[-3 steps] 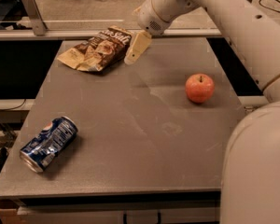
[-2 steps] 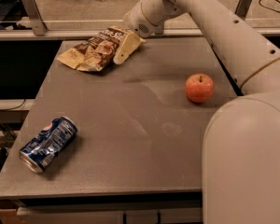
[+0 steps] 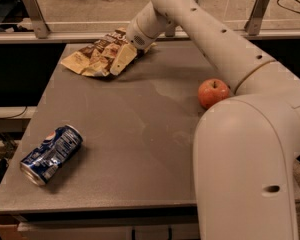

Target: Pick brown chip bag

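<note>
The brown chip bag (image 3: 92,56) lies crinkled and flat at the far left of the grey table (image 3: 120,134), dark brown with tan ends. My gripper (image 3: 121,60) reaches from the right and sits low over the bag's right end, its cream fingers (image 3: 123,59) overlapping the bag. The arm runs from the lower right up to the back of the table.
A red apple (image 3: 213,92) sits at the right of the table, next to my arm. A crushed blue soda can (image 3: 51,154) lies near the front left. A rail with metal posts (image 3: 34,14) runs behind the table.
My gripper has moved left and down, from beside the bag's right edge to over the bag's right end. The bag, apple and can have not moved.
</note>
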{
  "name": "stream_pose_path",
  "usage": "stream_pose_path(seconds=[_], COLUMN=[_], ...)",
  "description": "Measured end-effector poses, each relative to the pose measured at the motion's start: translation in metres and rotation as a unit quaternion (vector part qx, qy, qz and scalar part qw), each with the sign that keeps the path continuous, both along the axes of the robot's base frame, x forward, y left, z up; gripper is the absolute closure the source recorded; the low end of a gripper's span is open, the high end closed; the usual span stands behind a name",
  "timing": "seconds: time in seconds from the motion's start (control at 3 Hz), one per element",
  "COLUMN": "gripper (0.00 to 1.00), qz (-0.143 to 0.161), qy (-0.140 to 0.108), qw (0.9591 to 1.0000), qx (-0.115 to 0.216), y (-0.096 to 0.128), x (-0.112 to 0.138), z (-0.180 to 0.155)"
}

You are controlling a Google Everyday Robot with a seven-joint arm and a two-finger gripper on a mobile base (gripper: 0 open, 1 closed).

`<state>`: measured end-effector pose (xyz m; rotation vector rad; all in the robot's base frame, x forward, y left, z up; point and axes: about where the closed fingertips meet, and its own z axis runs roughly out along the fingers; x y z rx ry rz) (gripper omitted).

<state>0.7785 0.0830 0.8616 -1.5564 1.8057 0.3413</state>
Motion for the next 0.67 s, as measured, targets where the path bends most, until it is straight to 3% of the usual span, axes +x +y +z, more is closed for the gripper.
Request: stream_pose_path(seconds=[0.33,0.67], gripper=[0.16,0.39], qz=[-0.018,-0.026], qy=[0.019,0.024], qw=[0.9996,0.9993], qx=[-0.012,-0.014], y=[0.0041,0.0055], x=[0.0070,0.0113], z=[-0.0163,-0.0171])
